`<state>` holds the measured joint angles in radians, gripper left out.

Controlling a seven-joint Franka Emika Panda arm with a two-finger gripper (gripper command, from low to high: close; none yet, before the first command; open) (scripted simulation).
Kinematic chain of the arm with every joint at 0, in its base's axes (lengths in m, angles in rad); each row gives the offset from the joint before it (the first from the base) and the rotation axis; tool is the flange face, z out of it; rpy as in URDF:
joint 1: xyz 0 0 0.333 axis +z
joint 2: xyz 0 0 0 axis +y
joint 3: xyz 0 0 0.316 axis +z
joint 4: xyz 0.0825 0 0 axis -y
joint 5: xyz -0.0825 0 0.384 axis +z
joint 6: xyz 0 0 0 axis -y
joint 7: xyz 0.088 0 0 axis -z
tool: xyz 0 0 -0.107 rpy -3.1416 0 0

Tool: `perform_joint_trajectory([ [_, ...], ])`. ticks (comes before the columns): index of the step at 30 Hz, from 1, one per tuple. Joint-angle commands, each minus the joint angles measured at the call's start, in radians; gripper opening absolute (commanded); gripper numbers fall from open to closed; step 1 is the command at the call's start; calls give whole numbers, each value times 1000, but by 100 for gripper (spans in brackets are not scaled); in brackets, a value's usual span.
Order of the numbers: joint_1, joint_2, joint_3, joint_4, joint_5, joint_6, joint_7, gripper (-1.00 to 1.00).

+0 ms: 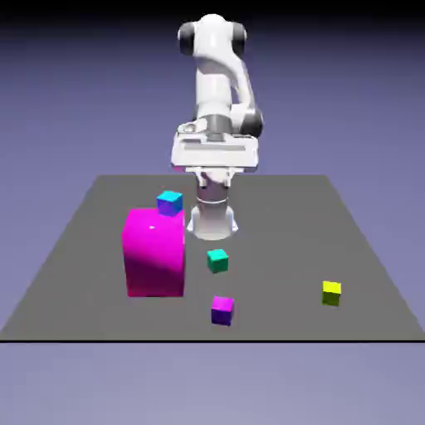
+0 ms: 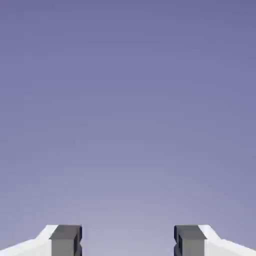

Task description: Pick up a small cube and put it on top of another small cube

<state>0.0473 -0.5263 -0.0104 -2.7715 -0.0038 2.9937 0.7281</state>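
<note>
Now our gripper [image 1: 217, 178] is open, and we see bare table between the yellow-green cube [image 1: 331, 294] and the table's [image 1: 286, 216] front edge

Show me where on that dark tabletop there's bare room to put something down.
Bare table: the wide stretch between the teal-green cube and yellow-green cube. Crowded: beside the magenta block, where the teal-green and purple cubes sit.
</note>
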Motion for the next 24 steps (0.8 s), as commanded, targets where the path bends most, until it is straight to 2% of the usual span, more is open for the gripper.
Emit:
perform_joint_trajectory([
  [1,29,36,-9,32,-3,-36,-11,0],
  [24,702,870,-206,766,-74,-861,-258,0],
])
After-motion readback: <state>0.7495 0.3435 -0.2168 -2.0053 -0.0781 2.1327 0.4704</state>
